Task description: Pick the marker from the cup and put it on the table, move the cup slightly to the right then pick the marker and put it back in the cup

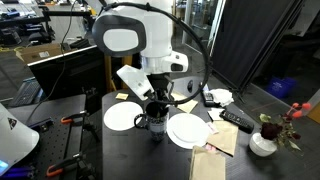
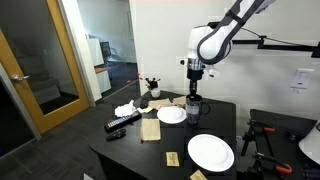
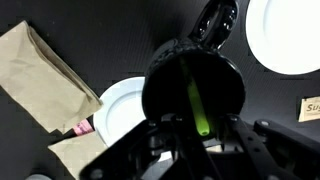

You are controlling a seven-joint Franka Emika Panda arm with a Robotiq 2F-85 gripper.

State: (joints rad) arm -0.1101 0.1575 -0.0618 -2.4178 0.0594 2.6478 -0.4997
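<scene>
Marker (image 3: 198,105) stands in the cup (image 3: 158,78) mid-tabletop (image 3: 120,30), claw (image 3: 203,130) narrowed about its top, grip unclear: either first lift or final return.

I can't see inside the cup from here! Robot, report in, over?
Gripper right above cup, jaws flanking marker, grip unclear. Marker inside cup. White plates close beside cup, none over it.

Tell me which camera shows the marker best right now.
The wrist view: it looks straight down into the cup, where the yellow-green marker stands out against the dark interior. Both exterior views show only the cup beneath the gripper; the marker itself cannot be made out.
</scene>
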